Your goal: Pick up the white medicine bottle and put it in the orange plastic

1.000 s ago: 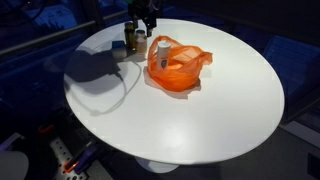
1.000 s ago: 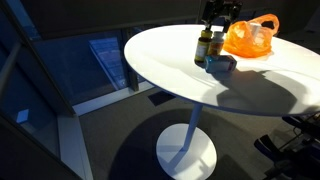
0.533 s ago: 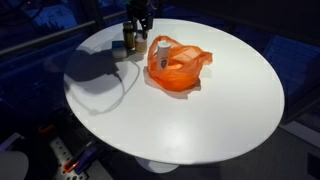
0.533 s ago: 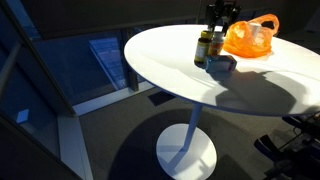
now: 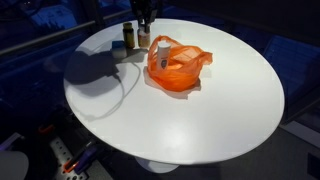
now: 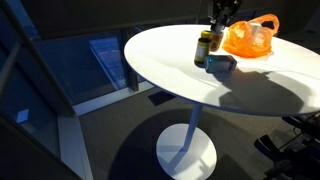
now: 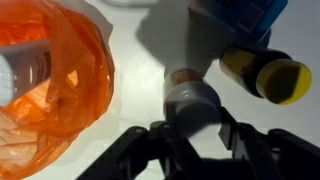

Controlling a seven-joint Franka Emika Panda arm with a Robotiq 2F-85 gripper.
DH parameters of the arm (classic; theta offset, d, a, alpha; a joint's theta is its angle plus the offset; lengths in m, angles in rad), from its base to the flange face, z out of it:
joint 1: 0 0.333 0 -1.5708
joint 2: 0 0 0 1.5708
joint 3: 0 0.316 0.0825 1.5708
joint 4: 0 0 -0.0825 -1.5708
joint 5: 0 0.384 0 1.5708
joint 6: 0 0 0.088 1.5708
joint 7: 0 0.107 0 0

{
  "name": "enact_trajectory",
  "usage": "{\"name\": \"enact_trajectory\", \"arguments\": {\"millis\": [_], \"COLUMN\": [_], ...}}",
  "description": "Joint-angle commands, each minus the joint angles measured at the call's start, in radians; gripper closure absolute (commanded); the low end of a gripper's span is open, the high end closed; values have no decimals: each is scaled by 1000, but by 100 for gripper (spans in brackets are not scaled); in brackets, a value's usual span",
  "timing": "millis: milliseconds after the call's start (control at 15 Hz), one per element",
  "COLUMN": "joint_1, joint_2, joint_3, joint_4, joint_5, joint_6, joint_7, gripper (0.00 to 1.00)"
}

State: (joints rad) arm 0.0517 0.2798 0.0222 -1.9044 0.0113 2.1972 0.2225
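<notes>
Wrist view: gripped bottle (image 7: pixel 192 103) near bag (image 7: pixel 72 95)

Wrist view: orange bag (image 7: pixel 50 90) fills left side. Yellow-lid bottle (image 7: pixel 262 75) at right, blue box (image 7: pixel 235 15) upper right. Narrow strip of bare table (image 7: pixel 135 60) between bag and bottle. Exterior view: lower right of table wide open; thin cord (image 5: pixel 118 98) shadow loops at left.

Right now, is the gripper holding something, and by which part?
The gripper holds the white medicine bottle, with its jaws closed on the bottle's sides near the capped top.
</notes>
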Motion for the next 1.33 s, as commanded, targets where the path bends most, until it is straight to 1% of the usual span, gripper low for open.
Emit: {"name": "enact_trajectory", "arguments": {"millis": [0,333,600,867,1267], "joint_1": [-16,-56,-95,-126,-152], "joint_2": [-72,-147,-185,-202,-199], "joint_3": [-17,-55,-90,-117,-141], "joint_4": [14,29,50,40,1], "joint_5": [13,16,8,-2,8], "joint_6": [-43,-72,-76,-68,-60], "joint_7": [-15,-6,9,17,11], "gripper": [81,81,81,81,81]}}
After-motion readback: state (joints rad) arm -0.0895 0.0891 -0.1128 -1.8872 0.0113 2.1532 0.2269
